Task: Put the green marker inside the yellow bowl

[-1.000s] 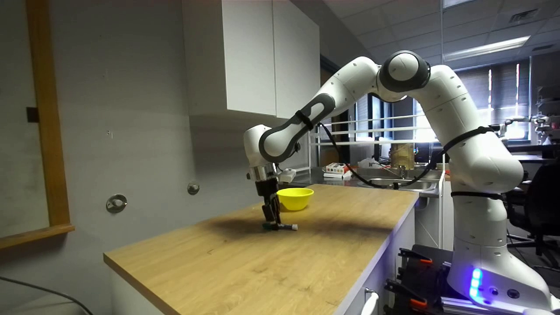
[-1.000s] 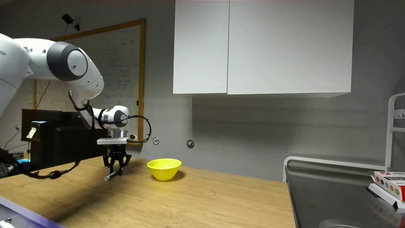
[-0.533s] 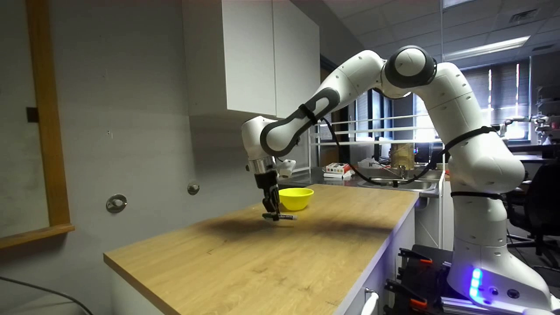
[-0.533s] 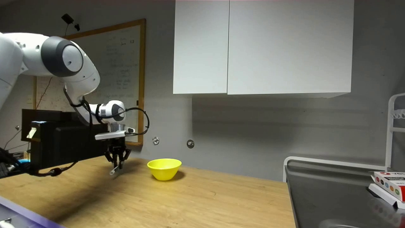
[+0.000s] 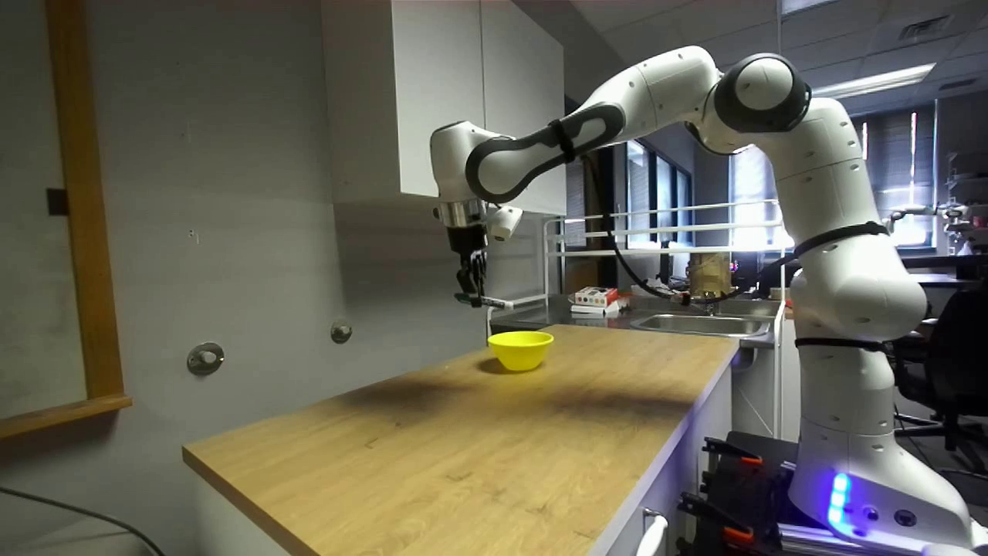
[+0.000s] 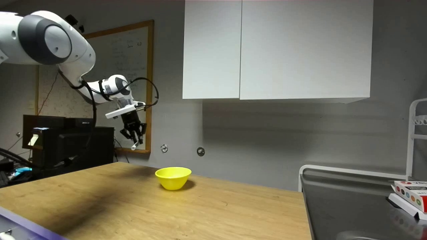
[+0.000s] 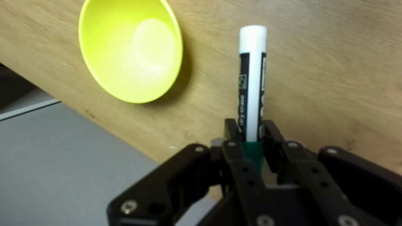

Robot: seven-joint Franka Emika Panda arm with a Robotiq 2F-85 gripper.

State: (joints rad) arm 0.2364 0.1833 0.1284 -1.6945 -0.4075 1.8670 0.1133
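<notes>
The green marker is a dry-erase pen with a green cap and a white and black body (image 7: 252, 91). My gripper (image 7: 251, 127) is shut on it around the capped end, and the white end sticks out ahead of the fingers. In both exterior views the gripper (image 5: 475, 292) (image 6: 137, 138) holds the marker (image 5: 496, 303) (image 6: 134, 146) well above the counter. The yellow bowl (image 7: 132, 59) stands upright and empty on the counter, at upper left in the wrist view. In both exterior views the bowl (image 5: 521, 351) (image 6: 173, 180) is lower than the gripper and to its right.
The wooden counter (image 5: 432, 455) runs along a grey wall. White wall cabinets (image 6: 277, 50) hang above. A dark sink counter with a white rail (image 6: 353, 168) and a box (image 6: 413, 191) lies beyond the bowl. Black monitors (image 6: 80, 146) stand behind the arm.
My gripper has lifted the marker from close above the counter to well above the bowl's height. It has tilted in an exterior view. The bowl has not moved.
</notes>
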